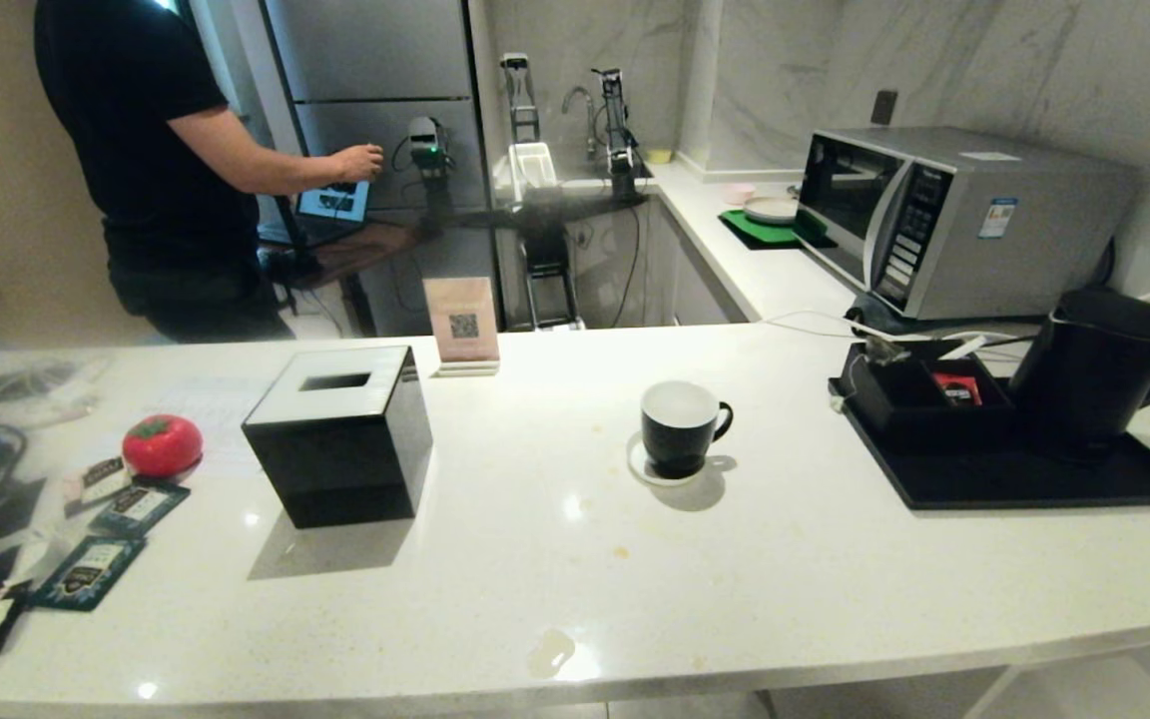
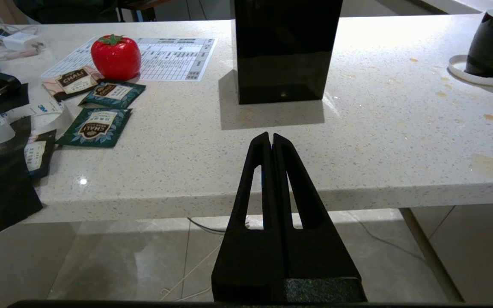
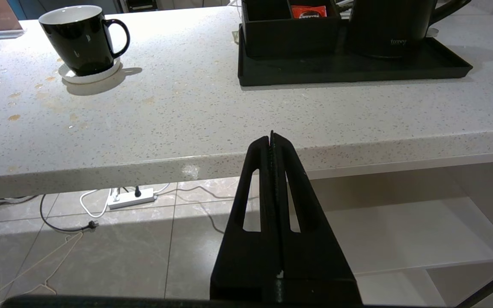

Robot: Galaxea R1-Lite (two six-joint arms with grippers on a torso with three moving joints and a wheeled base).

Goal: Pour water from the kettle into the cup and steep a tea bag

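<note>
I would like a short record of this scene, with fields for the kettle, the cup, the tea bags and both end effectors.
kettle: upright on black tray, robot's right
cup: empty, on white coaster, counter middle
tea bags: sealed packets, robot's left, near red tomato-shaped object
left end effector: shut, empty, before counter edge
right end effector: shut, empty, before counter edge

From my seat I see a black cube tissue box (image 2: 288, 47) on the table (image 2: 238, 154) straight ahead of the left claw. Off to that claw's left lie a red tomato-shaped thing (image 2: 115, 57), a printed sheet (image 2: 173, 57) and several tea sachets (image 2: 96, 126). Ahead of the right claw, a black tray (image 3: 349, 70) carries a compartment box (image 3: 291, 36) with a red packet (image 3: 308, 11). Further back I see a microwave (image 1: 944, 215) and a person in black (image 1: 151, 150).
</note>
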